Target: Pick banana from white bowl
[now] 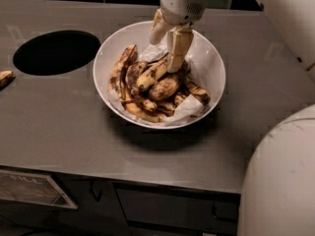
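Pick not done. The banana (150,75) lies in the white bowl (209,58), on top of the other bananas (165,88). Bowl sits mid-worktop (74,127), toward the back edge. The gripper (164,55) hangs over the bowl's back side, jaws spread wide, holding nothing. One fingertip looks to touch the banana's upper end. Left to do: close, lift out.

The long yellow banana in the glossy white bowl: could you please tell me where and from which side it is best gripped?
Probably at its middle, from above, with the jaws closing across its narrow width. The long yellow banana lies slanted on top of the pile in the round white bowl, so its sides are crowded. The open two-finger gripper hangs over its upper end.
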`<state>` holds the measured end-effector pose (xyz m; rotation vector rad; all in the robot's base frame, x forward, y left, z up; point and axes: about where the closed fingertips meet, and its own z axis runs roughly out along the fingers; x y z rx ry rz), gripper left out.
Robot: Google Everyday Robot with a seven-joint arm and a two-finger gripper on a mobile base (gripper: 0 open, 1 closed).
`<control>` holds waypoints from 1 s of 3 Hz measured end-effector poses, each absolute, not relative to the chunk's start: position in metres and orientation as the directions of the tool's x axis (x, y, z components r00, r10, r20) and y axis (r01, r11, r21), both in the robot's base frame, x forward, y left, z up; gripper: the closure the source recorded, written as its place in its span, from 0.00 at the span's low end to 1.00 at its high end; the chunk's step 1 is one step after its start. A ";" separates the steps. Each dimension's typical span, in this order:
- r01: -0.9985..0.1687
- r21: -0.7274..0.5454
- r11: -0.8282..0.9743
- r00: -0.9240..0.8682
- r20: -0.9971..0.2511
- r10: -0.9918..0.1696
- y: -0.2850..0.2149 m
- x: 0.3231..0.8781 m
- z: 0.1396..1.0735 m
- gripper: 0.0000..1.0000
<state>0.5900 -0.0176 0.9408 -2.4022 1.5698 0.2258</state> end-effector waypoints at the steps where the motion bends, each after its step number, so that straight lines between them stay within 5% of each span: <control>1: -0.916 -0.117 -0.383 0.401 -0.276 -0.874 -0.020 0.586 0.936 0.33; 2: -0.916 -0.106 -0.388 0.402 -0.280 -0.872 -0.020 0.585 0.933 0.40; 3: -0.914 -0.102 -0.392 0.404 -0.278 -0.871 -0.020 0.585 0.932 0.57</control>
